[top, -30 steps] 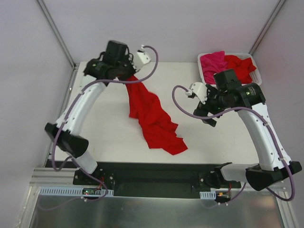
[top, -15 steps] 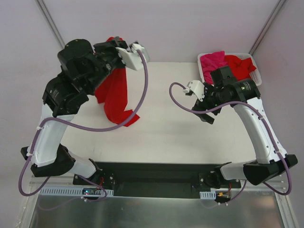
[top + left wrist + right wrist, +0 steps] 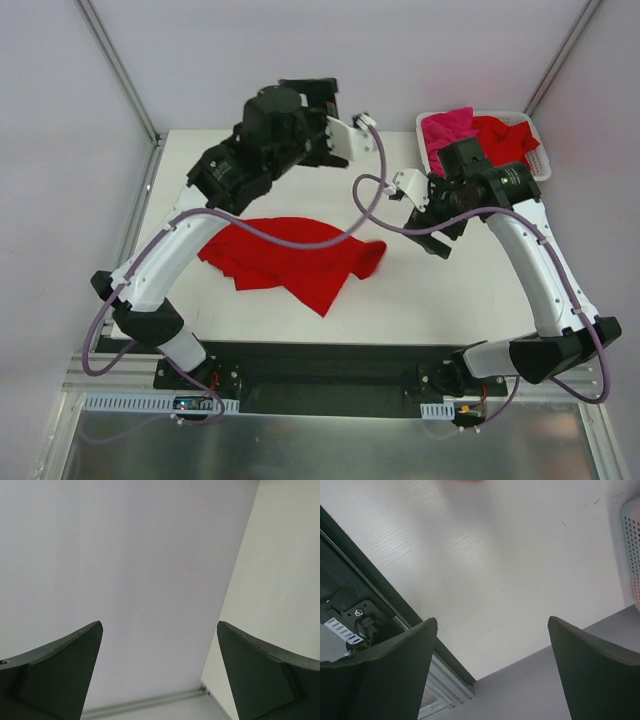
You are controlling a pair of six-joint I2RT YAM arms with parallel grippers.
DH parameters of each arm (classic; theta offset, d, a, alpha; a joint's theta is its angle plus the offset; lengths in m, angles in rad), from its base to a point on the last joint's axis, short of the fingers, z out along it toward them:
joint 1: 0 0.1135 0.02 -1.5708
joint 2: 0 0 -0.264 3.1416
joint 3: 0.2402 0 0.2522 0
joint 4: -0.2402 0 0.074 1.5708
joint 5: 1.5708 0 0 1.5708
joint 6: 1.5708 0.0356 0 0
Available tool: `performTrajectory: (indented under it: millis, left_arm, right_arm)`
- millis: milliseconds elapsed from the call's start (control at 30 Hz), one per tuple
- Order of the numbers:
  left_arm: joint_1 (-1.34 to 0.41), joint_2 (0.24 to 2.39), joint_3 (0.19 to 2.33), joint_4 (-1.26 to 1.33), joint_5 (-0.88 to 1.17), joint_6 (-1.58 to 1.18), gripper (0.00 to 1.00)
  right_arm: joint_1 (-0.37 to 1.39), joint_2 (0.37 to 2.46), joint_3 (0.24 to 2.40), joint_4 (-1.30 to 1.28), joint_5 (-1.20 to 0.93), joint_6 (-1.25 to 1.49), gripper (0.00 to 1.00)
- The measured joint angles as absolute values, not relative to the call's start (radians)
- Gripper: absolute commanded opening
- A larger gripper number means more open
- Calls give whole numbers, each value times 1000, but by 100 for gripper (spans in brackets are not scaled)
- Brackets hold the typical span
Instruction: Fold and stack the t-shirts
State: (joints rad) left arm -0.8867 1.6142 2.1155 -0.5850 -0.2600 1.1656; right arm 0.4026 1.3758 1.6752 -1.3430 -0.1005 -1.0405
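One red t-shirt lies crumpled and spread out on the white table, left of the middle, with no gripper touching it. My left gripper is raised high over the back of the table and faces the rear wall. In the left wrist view its fingers stand wide apart with only wall between them. My right gripper hovers open above bare table to the right of the shirt, with nothing between its fingers. A magenta-pink t-shirt and another red t-shirt are heaped in the basket.
The white slotted basket stands at the back right corner, just behind my right arm; its wall shows at the right wrist view's edge. Metal frame posts rise at both back corners. A black rail runs along the near edge.
My left gripper has opened and let go of the red t-shirt, which now lies on the table. The left arm swung up and to the right. The right arm barely moved.
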Motion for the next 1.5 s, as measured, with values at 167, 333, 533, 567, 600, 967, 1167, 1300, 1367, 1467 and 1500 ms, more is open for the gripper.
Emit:
performTrajectory:
  millis: [167,333,533,567,600,967,1167,1300,1367,1467,1500]
  left_arm:
    - [-643,1529,1997,-514,-300,1193,99]
    - [-570,1264,1548,-484,-329,1135,99]
    - [-582,1205,1254,-579,-265,962,99]
    - [-582,1208,1213,-590,-247,937,99]
    - [-582,1209,1185,-596,-237,921,99]
    - [-275,1222,1070,-647,-91,750,99]
    - [55,1221,1204,-750,-19,667,99]
    - [102,1187,1284,-778,0,636,99]
    - [106,1153,1298,-791,2,623,99]
    - [107,1103,1299,-812,0,609,99]
    - [107,1090,1299,-817,-3,608,99]
  right_arm:
    - [403,1382,1676,-1343,-103,-1040,96]
    - [403,1425,1726,-1345,-126,-1041,96]
    - [416,1483,1818,-1336,-172,-1075,98]
    - [425,1483,1818,-1333,-173,-1089,98]
    - [432,1483,1818,-1334,-172,-1101,99]
    - [544,1375,1304,-1140,-63,-1244,97]
    - [657,1430,1299,-924,-21,-1161,96]
    - [767,1521,1371,-825,-9,-1103,96]
    - [818,1566,1402,-805,-20,-1077,95]
    - [873,1625,1435,-805,-54,-1044,94]
    - [886,1642,1442,-812,-70,-1032,94]
